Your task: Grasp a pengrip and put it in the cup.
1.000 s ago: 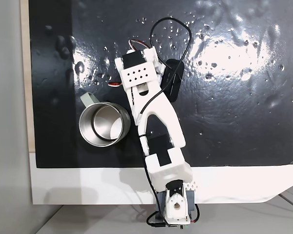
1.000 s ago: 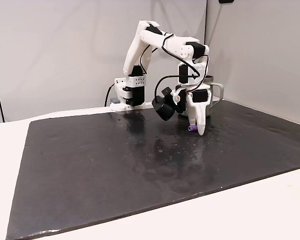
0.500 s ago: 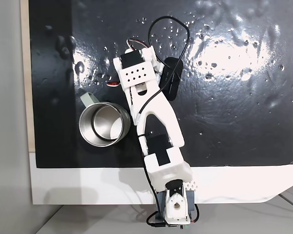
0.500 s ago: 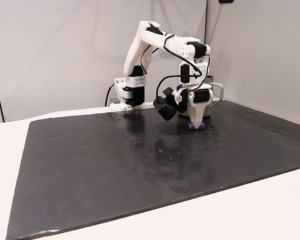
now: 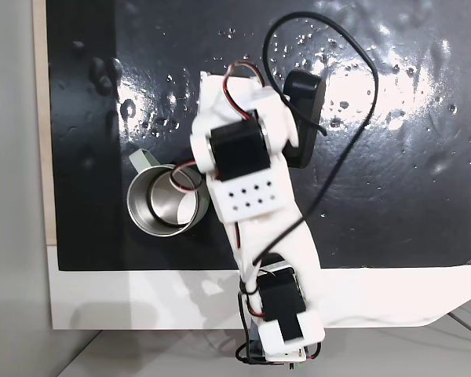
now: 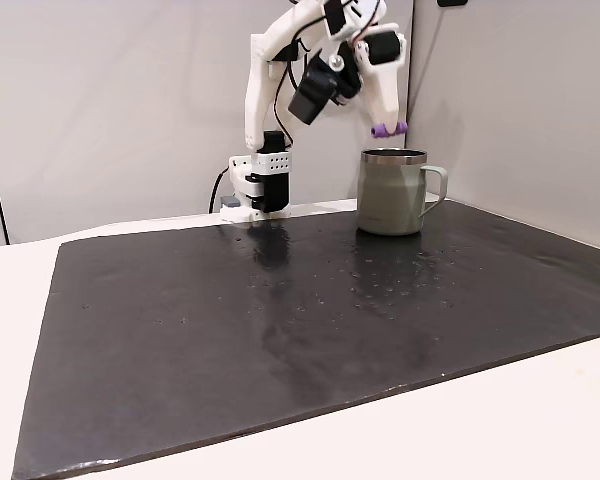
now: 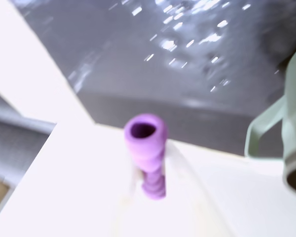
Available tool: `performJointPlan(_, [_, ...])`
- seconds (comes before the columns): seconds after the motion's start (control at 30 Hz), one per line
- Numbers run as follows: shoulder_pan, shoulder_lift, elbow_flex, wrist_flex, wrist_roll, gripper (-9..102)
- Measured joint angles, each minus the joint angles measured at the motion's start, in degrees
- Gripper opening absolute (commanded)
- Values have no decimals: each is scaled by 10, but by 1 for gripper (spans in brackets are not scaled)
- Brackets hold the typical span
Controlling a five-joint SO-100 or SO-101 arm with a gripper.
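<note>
My gripper [image 6: 388, 127] is raised high above the black mat, shut on the small light-purple pengrip [image 6: 389, 129]. In the wrist view the ribbed pengrip [image 7: 149, 153] stands clamped between the white fingers, its open end facing the camera. The cup [image 6: 392, 191], a pale grey-green steel mug with a side handle, stands on the mat off to one side of the gripper. In the top-down fixed view the cup [image 5: 166, 201] lies to the left of the arm, which hides the gripper and pengrip there. The cup's handle [image 7: 266, 133] enters the wrist view at the right edge.
The black mat [image 6: 280, 320] covers most of the white table and carries small water drops. The arm's base [image 6: 261, 185] is mounted at the mat's far edge. A wall stands close behind the table. A black cable [image 5: 353, 149] loops over the arm.
The gripper closed on the pengrip at mat level, then lifted it almost straight up, well above the mat. The cup has not moved.
</note>
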Motion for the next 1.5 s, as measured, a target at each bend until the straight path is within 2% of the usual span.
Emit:
performJointPlan(0.23, [-4,119,10,20,-48,0])
performJointPlan(0.63, [-183,282,244,32,-102,0])
performJointPlan(0.8, [-215,289,299,32,-111,0])
performJointPlan(1.07, [-268,211,245,31,-118,0])
performJointPlan(1.1, [-276,206,239,31,-120,4])
performJointPlan(1.17, [-281,204,236,31,-125,20])
performJointPlan(1.23, [-278,205,236,31,-127,28])
performJointPlan(1.5, [-293,217,248,31,-131,30])
